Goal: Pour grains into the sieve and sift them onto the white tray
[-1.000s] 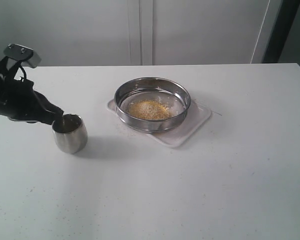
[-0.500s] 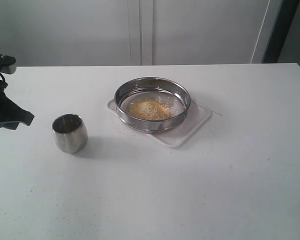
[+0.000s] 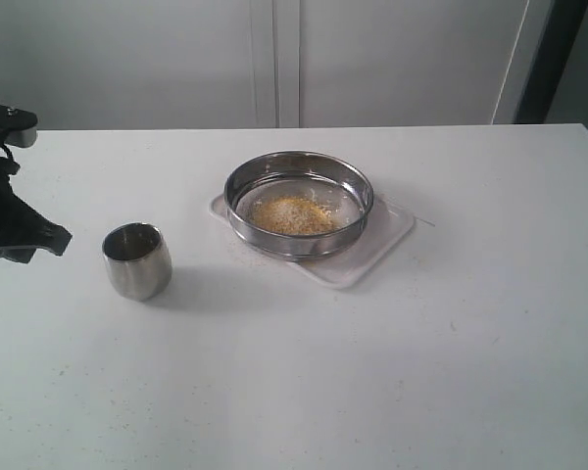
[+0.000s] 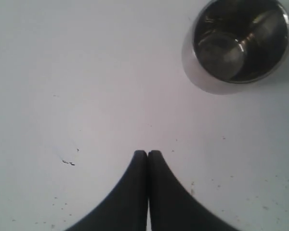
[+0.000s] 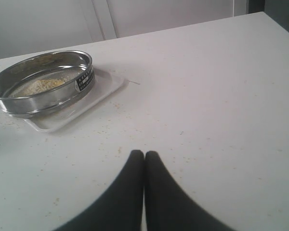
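**Grains heaped in a sieve on a white tray, both grippers pressed closed on nothing**

A wide, round, shallow stainless-steel sieve [image 3: 296, 245] with a fine mesh bottom stands on a small, flat, rectangular white tray [image 3: 380, 240] with rounded corners. Both are near the middle of a plain white table [image 3: 421, 372]. A loose heap of fine yellow-tan grains [image 3: 292, 215] lies on the mesh inside the sieve, roughly at its centre. The right wrist view shows a small dark label on the sieve's outer wall. Tiny specks are scattered on the table around the tray.

To the left in the exterior view, well apart from the sieve, a small rounded steel cup [image 3: 137, 262] stands upright. Its inside shows shiny bare metal.

The black left gripper [image 4: 148, 154] is at the left edge of the exterior view, near the cup but not touching it. Its two fingers are pressed together with nothing between them.

The black right gripper [image 5: 144, 154] hangs over bare table, well apart from the sieve and tray. Its fingers also meet tip to tip and grasp nothing.
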Motion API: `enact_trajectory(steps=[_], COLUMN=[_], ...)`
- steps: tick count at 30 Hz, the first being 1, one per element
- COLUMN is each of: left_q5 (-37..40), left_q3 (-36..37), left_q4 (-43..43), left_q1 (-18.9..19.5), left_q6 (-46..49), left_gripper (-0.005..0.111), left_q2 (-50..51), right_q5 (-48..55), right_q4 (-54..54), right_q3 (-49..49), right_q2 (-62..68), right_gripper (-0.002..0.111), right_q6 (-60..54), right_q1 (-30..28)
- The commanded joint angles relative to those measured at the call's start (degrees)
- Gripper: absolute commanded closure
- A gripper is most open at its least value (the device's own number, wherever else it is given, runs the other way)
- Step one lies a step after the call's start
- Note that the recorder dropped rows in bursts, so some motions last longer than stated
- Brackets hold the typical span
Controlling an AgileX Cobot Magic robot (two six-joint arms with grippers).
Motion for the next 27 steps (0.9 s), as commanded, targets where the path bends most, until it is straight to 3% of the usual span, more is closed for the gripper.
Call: enact_trajectory(steps=[1,15,27], left_q5=[3.11,3.89,3.89], left_q3=[1.51,11.27,19.13], left_q4=[-1.57,-2.34,-7.27], left_q1=[-0.88,-0.88,-0.88], left_q6=[-0.89,-7.09,-7.09], left_gripper=[0.107,0.107,0.107], left_q2=[-3.64,-17.64,-29.5], right_q5=[-0.84,-0.84,-0.84], right_q4=[-0.38,-0.38,-0.38], right_q3=[0.39,0.39,0.39], right_q2=[-0.24,-0.24,-0.24], right_gripper=[0.108,0.108,0.108], right_q6=[0.07,0.07,0.07], right_q1=[0.1,0.1,0.1])
